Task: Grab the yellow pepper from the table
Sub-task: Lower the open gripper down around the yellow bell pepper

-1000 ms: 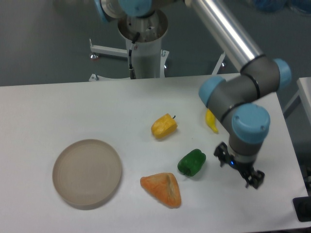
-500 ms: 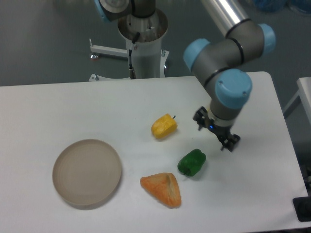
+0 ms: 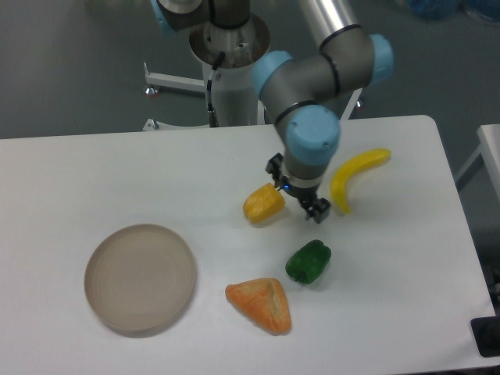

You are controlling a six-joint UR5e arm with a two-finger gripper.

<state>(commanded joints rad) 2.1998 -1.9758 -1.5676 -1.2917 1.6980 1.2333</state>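
Yellow pepper (image 3: 263, 204) lies on the table (image 3: 94, 180), near the middle of the white top, with its right end just beside the gripper (image 3: 298, 191). Its stem cannot be made out; the black gripper hardware covers or crowds that end. The gripper hangs from the wrist of the arm (image 3: 312, 94), whose grey links and blue joint caps are cut off by the upper edge of the view. The fingers appear as small dark shapes angled down to the right, with nothing seen between them; they are spread wide open, but contact with the pepper cannot be confirmed. A banana (image 3: 355, 176) lies to the right of the gripper, fully visible, curved from upper right to lower left. A green pepper (image 3: 308, 262) sits below the gripper, apart from it. An orange wedge (image 3: 261, 303) lies to the lower left of the green pepper. A round beige plate (image 3: 140, 277) rests on the left part of the table, well apart from the other items.
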